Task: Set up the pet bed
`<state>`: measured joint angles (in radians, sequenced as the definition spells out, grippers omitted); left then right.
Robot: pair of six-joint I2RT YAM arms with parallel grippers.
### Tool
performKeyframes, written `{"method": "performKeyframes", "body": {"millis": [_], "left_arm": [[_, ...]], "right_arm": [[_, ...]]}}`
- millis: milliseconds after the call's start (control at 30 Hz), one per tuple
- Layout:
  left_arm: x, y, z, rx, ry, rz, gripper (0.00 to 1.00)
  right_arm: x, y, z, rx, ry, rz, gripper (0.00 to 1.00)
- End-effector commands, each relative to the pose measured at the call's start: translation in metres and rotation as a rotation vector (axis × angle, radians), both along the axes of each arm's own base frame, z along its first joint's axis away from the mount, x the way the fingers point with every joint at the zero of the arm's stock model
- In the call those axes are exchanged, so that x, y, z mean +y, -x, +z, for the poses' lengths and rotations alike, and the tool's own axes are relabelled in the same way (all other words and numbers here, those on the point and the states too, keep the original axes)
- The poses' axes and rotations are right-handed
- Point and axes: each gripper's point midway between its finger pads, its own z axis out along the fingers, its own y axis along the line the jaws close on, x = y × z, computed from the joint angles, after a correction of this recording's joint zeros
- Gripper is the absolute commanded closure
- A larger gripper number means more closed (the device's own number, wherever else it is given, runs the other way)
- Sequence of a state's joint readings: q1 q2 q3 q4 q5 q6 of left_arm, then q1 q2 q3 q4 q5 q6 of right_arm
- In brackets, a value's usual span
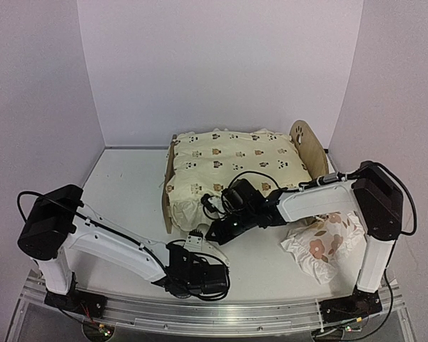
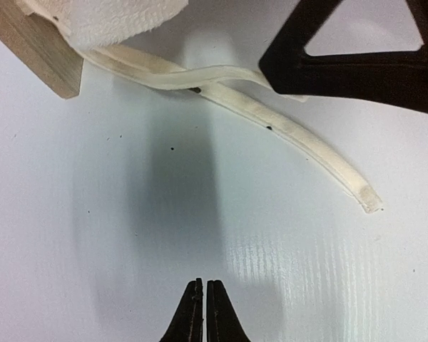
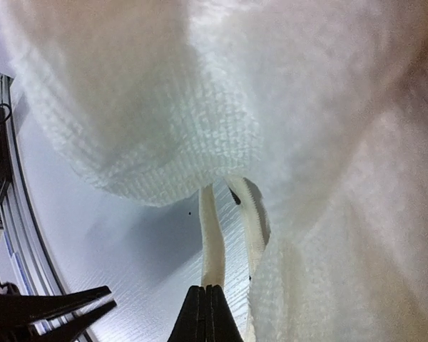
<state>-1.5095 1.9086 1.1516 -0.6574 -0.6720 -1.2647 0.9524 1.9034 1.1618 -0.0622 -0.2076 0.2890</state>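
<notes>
The pet bed [image 1: 304, 142] stands at the back centre, its paw-print headboard to the right and the low footboard [image 1: 169, 196] to the left. A cream animal-print cushion [image 1: 235, 167] covers it. My right gripper [image 1: 214, 233] is at the cushion's near-left corner. In the right wrist view it [image 3: 206, 288] is shut on a cream tie string [image 3: 212, 242] hanging from the cushion's underside [image 3: 164, 107]. My left gripper [image 2: 202, 285] is shut on nothing just above the table, short of a loose tie string [image 2: 299, 142] and the bed's wooden corner [image 2: 43, 57].
A small ruffled pillow with red-brown flowers [image 1: 324, 242] lies on the table at the right, under the right arm. The right gripper's black fingers [image 2: 357, 64] hang close ahead of the left gripper. White walls close in the table on three sides.
</notes>
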Motion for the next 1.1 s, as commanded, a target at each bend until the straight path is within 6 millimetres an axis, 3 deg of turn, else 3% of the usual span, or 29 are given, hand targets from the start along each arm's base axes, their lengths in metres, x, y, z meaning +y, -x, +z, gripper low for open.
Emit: {"method": "performKeyframes", "body": {"millis": [0, 100, 200, 300, 433, 767, 1067], "left_arm": [[-0.029, 0.005, 0.028, -0.022, 0.147, -0.067, 0.64], [-0.051, 0.007, 0.04, -0.063, 0.184, -0.113, 0.37], [-0.07, 0.005, 0.047, -0.086, 0.195, -0.139, 0.26], [-0.085, 0.005, 0.045, -0.093, 0.176, -0.157, 0.21], [-0.101, 0.0, 0.043, -0.112, 0.126, -0.132, 0.22], [-0.092, -0.017, 0.009, -0.084, 0.005, 0.001, 0.28], [-0.103, -0.027, 0.007, -0.108, 0.015, -0.004, 0.27]], "right_arm": [[0.01, -0.006, 0.035, -0.004, -0.055, -0.027, 1.0], [0.013, -0.009, 0.037, -0.002, -0.048, -0.03, 1.0], [0.015, -0.013, 0.043, -0.021, -0.03, -0.024, 1.0], [0.016, -0.017, 0.048, -0.03, -0.014, -0.018, 1.0], [0.018, -0.015, 0.046, 0.016, -0.001, -0.005, 1.0], [0.025, -0.013, 0.035, 0.157, -0.024, 0.014, 1.0], [0.031, -0.008, 0.028, 0.21, -0.035, 0.029, 1.0]]}}
